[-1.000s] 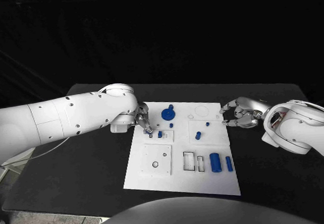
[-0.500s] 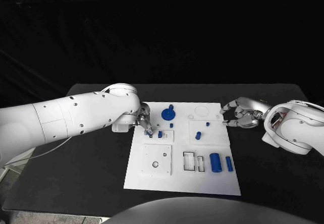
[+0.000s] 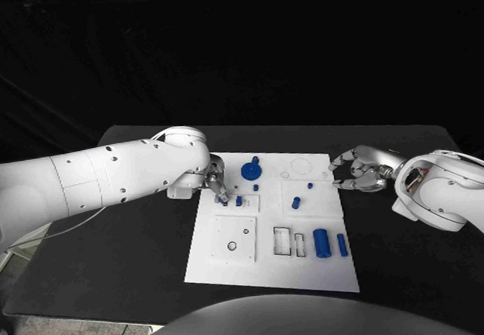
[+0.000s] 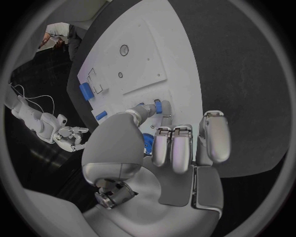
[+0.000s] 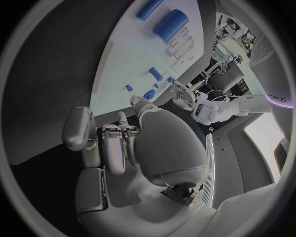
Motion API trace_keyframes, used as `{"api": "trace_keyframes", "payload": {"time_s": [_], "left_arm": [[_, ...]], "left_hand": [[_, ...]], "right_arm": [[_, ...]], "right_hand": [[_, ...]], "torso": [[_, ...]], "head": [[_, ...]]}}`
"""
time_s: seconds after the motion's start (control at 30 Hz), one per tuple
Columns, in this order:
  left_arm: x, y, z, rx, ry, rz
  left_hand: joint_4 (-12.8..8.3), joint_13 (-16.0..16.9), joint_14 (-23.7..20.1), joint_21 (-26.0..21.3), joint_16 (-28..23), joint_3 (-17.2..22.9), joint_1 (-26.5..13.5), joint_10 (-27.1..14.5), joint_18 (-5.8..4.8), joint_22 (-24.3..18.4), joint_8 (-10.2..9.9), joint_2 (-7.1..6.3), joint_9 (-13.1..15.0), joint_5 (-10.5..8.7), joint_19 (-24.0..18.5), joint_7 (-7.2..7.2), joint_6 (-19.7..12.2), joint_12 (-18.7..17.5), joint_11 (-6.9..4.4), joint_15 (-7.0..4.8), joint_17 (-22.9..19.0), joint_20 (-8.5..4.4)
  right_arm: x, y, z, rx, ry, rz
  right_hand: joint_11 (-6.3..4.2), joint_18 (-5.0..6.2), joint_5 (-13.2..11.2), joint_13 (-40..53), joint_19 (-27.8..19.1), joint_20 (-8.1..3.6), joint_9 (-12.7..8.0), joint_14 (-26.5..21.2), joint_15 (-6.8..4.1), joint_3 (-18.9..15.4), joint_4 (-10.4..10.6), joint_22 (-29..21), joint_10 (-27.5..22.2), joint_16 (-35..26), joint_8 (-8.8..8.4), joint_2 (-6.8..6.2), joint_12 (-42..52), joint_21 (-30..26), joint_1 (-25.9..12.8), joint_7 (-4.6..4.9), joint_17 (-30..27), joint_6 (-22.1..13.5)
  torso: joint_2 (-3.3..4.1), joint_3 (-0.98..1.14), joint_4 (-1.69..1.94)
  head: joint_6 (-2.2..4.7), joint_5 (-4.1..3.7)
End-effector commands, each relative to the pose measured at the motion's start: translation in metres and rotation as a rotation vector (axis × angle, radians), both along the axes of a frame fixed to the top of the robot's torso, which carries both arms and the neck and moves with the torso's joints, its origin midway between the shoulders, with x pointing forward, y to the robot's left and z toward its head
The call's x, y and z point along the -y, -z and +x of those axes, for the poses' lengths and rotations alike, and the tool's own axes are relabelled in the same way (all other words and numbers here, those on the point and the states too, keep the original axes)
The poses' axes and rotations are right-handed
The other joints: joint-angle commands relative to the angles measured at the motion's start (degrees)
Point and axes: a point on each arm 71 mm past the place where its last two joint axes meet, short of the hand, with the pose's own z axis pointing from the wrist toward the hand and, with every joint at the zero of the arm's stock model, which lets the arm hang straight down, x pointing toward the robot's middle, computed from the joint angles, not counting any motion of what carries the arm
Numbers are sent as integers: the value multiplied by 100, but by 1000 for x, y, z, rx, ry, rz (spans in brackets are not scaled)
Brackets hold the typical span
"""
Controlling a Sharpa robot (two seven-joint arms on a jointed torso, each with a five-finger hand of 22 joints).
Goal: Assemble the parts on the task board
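Observation:
The white task board (image 3: 271, 266) lies mid-table. My left hand (image 3: 213, 185) hovers over its upper left, fingertips pinching a small blue peg (image 3: 224, 201) that stands beside a second peg (image 3: 239, 201); the left wrist view shows a peg (image 4: 158, 106) at the fingertips. A blue gear (image 3: 251, 169) lies just beyond them. My right hand (image 3: 358, 173) sits at the board's right edge with its fingers curled and nothing in them. Between the hands are a short blue piece (image 3: 296, 202) and a tiny one (image 3: 309, 185).
A thick blue cylinder (image 3: 321, 243) and a thinner one (image 3: 342, 244) lie at the board's lower right, next to rectangular slots (image 3: 283, 241). A square plate with a round hole (image 3: 233, 240) sits at the lower left. Black table (image 3: 105, 250) surrounds the board.

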Motion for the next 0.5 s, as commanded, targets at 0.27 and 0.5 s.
{"api": "trace_keyframes", "payload": {"time_s": [0.27, 0.5], "left_arm": [[1, 1, -1, -5, 27, 32], [1, 2, -2, -8, 30, 33]], "left_hand": [[-36, 1508, 600, -23, 13, 67, -51, 599, 86, 1090, -28, 29, 13, -36, -29, -36, 26, 14, 45, 22, 1510, 12], [-41, 1508, 600, -26, 13, 72, -53, 599, 87, 1089, -29, 31, 14, -39, -31, -36, 25, 14, 45, 22, 1510, 12]], "right_arm": [[-1, 1, -1, -9, -7, -7], [-1, 1, 0, -9, -8, -7]], "right_hand": [[45, 66, 41, 1509, -41, 5, -10, 501, 36, 40, -22, 776, 611, -27, -23, 30, 22, -13, -2, 4, 1410, 39], [45, 66, 42, 1509, -40, 5, -12, 500, 36, 47, -29, 776, 611, -28, -23, 27, 22, -13, 4, 4, 1409, 40]], "torso": [[-2, 0, -2], [-3, 1, -1]], "head": [[1, 11], [1, 10]]}}
